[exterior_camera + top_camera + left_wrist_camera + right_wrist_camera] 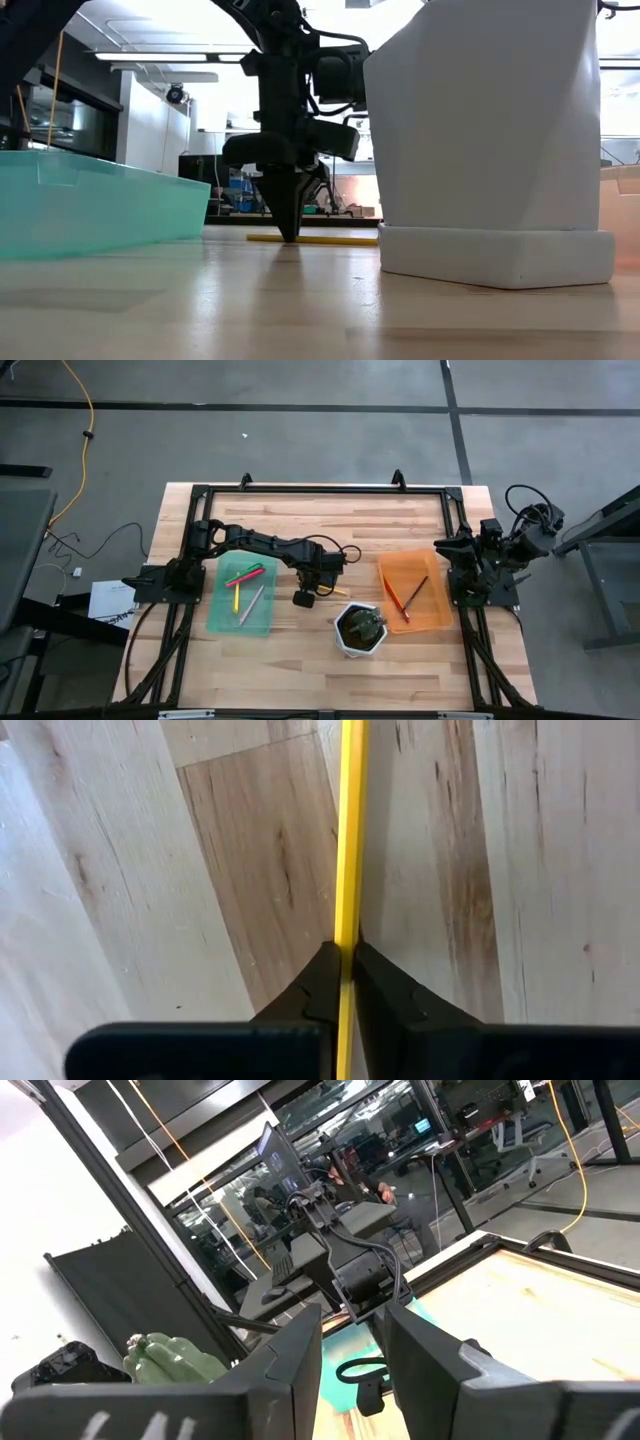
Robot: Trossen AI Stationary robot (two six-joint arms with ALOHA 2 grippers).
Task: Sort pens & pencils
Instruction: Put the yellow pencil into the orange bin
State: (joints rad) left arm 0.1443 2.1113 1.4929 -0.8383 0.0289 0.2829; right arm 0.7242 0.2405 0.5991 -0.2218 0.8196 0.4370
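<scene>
A: Table (300, 670), wooden, framed in black rail. Holdings, largest first?

B: Green tray (216, 622), on the left arm's side. Contents: pens (246, 576), pink, green, yellow and silver-grey, lying loose. Orange tray (436, 618), on the right arm's side. Contents: pencils (414, 592), thin sticks, two or three crossing; exact count not clear. White pot (360, 643) with a green plant, standing between the trays, near the front edge.

A: Anything unsorted?

B: One item. Yellow stick (349, 870), flat on the bare wood between the trays, just behind the pot. Pen or pencil: cannot tell.

A: Grippers?

B: Left gripper (346, 963), lowered to the table, fingers pressed together on the yellow stick, which still lies level on the wood in the low view. Right gripper (352, 1330), parked high over the right side of the table, fingers apart, nothing between them.

A: Progress?

B: By my judgement, nearly complete. Both trays filled; this stick is the only loose piece seen. Remaining: lift, carry, deposit in its tray.
</scene>
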